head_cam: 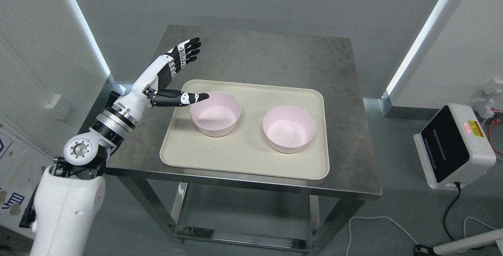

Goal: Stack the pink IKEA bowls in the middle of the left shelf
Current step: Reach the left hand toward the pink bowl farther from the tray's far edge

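Plainly, the left robot hand (178,73) is spread wide and empty, thumb tip at the rim of the left pink bowl (215,113), probably lining up to pinch that wall. The right pink bowl (289,128) sits apart on the same cream tray (243,161), towards the front of the steel surface (346,91), with bare tray all round for approach.
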You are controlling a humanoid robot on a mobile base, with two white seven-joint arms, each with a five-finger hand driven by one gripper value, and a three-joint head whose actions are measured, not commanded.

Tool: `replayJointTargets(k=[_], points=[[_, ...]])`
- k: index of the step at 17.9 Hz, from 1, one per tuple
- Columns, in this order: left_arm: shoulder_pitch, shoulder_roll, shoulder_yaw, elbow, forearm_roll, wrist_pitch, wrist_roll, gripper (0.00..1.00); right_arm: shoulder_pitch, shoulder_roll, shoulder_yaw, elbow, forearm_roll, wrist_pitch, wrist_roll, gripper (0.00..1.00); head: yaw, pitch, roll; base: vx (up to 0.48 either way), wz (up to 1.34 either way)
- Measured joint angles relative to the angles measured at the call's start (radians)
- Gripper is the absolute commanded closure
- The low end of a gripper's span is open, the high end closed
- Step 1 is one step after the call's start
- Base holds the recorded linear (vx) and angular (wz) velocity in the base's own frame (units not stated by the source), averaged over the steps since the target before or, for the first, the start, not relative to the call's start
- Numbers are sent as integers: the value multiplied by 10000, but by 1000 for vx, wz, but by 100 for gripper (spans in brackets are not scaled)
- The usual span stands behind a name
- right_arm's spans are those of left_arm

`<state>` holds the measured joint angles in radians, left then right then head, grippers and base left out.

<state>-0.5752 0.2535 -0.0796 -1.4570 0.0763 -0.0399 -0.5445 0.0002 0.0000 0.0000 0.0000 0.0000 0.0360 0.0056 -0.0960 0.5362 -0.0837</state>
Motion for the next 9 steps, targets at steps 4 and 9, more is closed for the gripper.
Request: replayJointTargets(k=[4,9], points=[[-1075,270,-668,423,-1169,1271,-758,5,-1,0,0,0,0,0,0,0,0,0,0,0,0],[-2033,370,-1554,1074,-2087,1639,-1777,19,-2,0,0,0,0,0,0,0,0,0,0,0,0]])
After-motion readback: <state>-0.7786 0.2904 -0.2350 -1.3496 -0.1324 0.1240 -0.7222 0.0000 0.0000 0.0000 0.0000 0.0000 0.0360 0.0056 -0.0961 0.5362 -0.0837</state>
